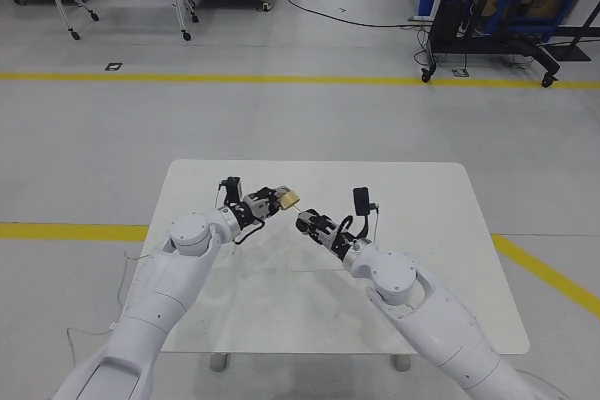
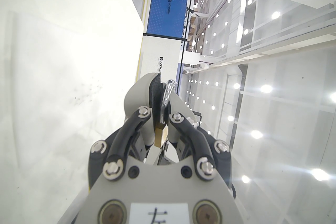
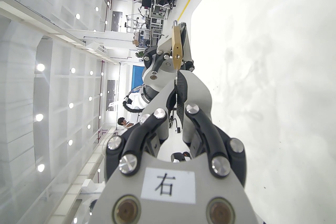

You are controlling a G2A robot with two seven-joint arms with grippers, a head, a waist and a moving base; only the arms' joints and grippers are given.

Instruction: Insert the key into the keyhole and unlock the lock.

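**Lock held at frame centre**

Your left end effector is clamped on the brass lock, holding it above the tabletop at centre frame. Just right of it, your right end effector has its fingers pressed together, their tip close to the lock's keyhole end. What they pinch is a thin key.

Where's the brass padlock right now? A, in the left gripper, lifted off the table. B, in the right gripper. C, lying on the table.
A: the left gripper has its fingers shut on the padlock, holding it above the table.
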